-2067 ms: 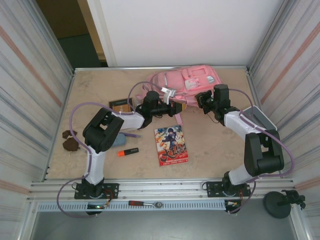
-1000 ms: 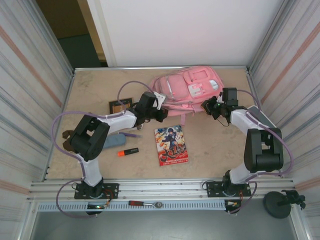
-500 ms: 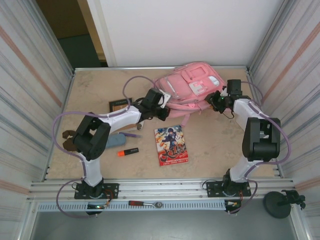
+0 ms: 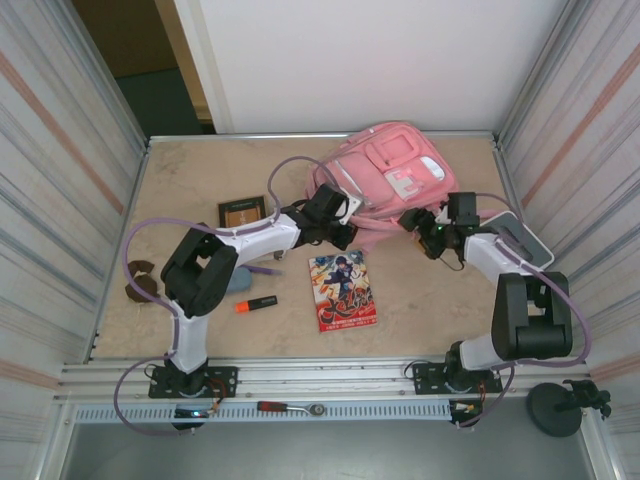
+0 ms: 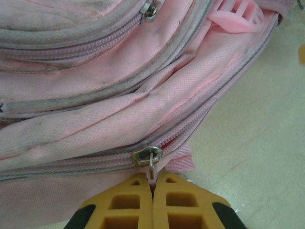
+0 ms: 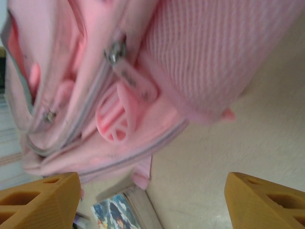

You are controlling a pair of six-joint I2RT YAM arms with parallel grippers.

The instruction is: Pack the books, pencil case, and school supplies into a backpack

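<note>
Two books [image 4: 343, 290] are lying beside the backpack [image 4: 385, 180]; close up, my left gripper [image 5: 152, 179] is pinching its zipper pull [image 5: 147, 156], right gripper [image 6: 152, 191] gaping empty.

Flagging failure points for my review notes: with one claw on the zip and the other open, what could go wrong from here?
1. The left claw pinches only the thin metal zipper pull at its very tips; a tug could slip it free.
2. The right claw stands open beside the backpack, gripping nothing, so pulling the zip may drag the whole bag instead of opening it.
</note>
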